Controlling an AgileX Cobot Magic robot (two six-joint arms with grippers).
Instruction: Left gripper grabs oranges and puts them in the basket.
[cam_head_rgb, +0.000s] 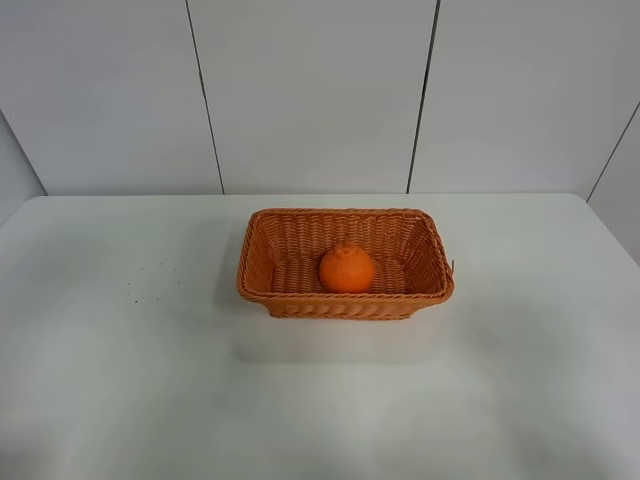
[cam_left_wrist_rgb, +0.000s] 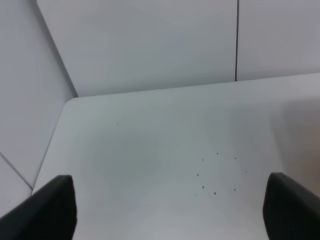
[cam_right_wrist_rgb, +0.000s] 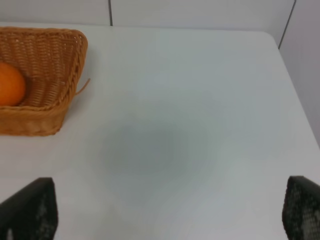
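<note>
The orange (cam_head_rgb: 347, 268) lies inside the wicker basket (cam_head_rgb: 262, 277) at the middle of the white table; it also shows in the right wrist view (cam_right_wrist_rgb: 10, 83) inside the basket (cam_right_wrist_rgb: 60, 55). Neither arm shows in the exterior high view. In the left wrist view the left gripper (cam_left_wrist_rgb: 170, 212) is open and empty over bare table near the far left corner, its black fingers (cam_left_wrist_rgb: 47, 210) wide apart. In the right wrist view the right gripper (cam_right_wrist_rgb: 170, 215) is open and empty over the table to the right of the basket.
The white table (cam_head_rgb: 120, 380) meets grey wall panels at its far edge. A few small dark specks (cam_head_rgb: 140, 285) mark the table left of the basket. A loose wicker strand (cam_right_wrist_rgb: 82, 86) sticks out from the basket's right end.
</note>
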